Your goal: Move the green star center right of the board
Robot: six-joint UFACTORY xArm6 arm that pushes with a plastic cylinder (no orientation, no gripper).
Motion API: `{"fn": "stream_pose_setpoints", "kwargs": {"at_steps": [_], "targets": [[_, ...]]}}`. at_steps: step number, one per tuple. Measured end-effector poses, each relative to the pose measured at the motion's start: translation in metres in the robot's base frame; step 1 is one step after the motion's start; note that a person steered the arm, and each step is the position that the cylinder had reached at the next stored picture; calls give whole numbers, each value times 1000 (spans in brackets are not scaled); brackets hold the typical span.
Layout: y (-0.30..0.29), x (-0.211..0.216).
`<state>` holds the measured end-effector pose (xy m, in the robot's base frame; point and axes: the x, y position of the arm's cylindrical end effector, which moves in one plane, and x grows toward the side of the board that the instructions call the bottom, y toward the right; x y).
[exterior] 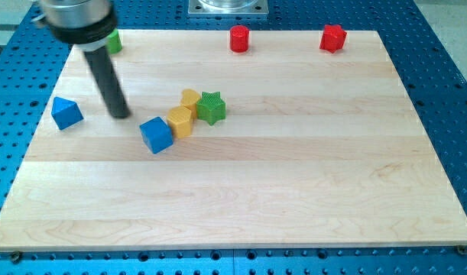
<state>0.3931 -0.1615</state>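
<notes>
The green star [211, 107] lies left of the board's middle, touching two yellow blocks on its left: one [189, 98] behind and one [180, 121] in front. A blue cube [156, 134] sits just left of the front yellow block. My tip [120, 114] rests on the board well left of the green star, between a blue triangular block [66, 112] and the blue cube, touching neither.
A green block [113, 42] sits at the top left, partly hidden behind the rod's mount. A red cylinder [239, 38] and a red star [333, 37] stand along the top edge. The wooden board [294, 176] lies on a blue perforated table.
</notes>
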Motion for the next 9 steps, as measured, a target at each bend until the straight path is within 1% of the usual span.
{"fn": "stream_pose_setpoints", "kwargs": {"at_steps": [1, 4, 5, 6, 7, 8, 9], "targets": [[3, -32], [7, -40], [6, -79], [30, -71], [66, -32], [61, -8], [151, 19]]}}
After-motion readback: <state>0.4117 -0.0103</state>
